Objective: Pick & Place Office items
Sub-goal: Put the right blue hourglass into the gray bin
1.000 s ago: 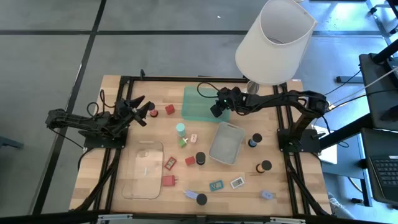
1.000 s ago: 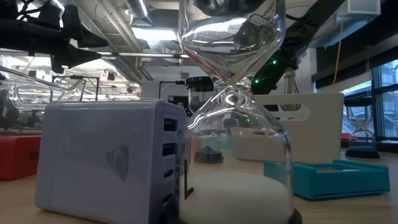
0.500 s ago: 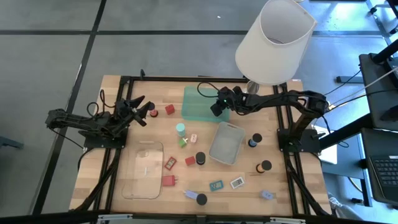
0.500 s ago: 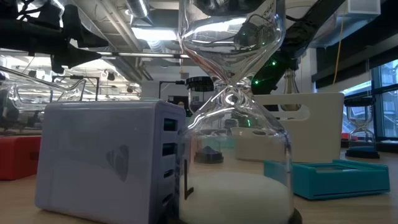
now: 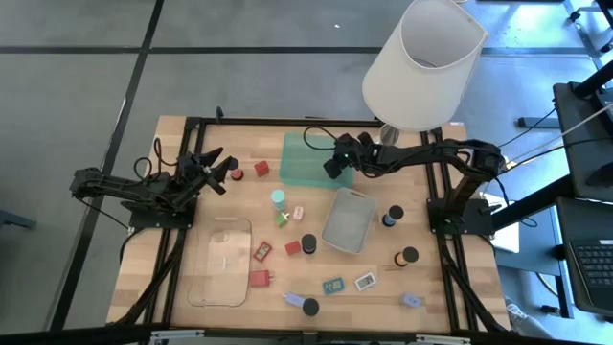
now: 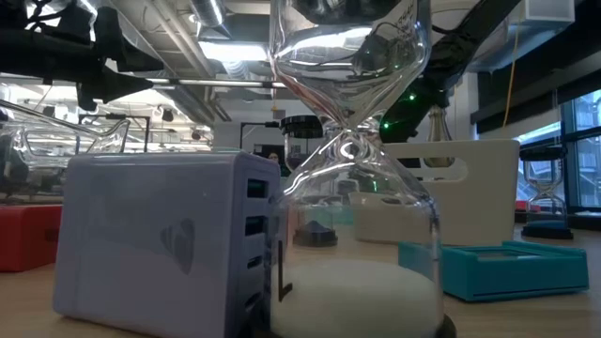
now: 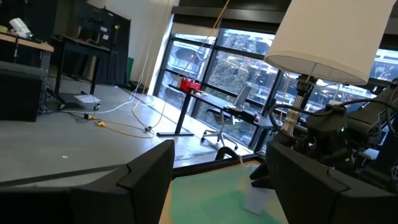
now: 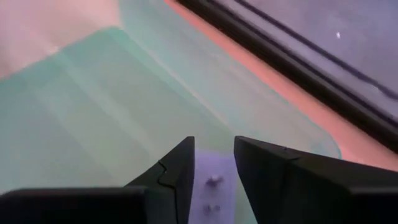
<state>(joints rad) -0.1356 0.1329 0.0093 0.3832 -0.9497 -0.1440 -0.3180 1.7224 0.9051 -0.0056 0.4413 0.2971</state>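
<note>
On the wooden desk (image 5: 431,287), lots of small office bits lying about, from the far edge down to the near edge. Near the middle, a teal disc (image 5: 278,197) and a black cap (image 5: 309,243). At the far edge, a flat green tray (image 5: 305,158). Just over that tray, the right fingers (image 5: 330,171), pinching a pale blue-grey piece (image 8: 214,186).

Could let go too high, and then a bounce out onto the wood. Could open too near the rim and miss the tray. Could bump the tray and push it toward the far edge.

Near the far left corner, the left fingers (image 5: 218,165), spread apart, holding nothing, close to a red block (image 5: 261,169). Could knock that block away if swung low
</note>
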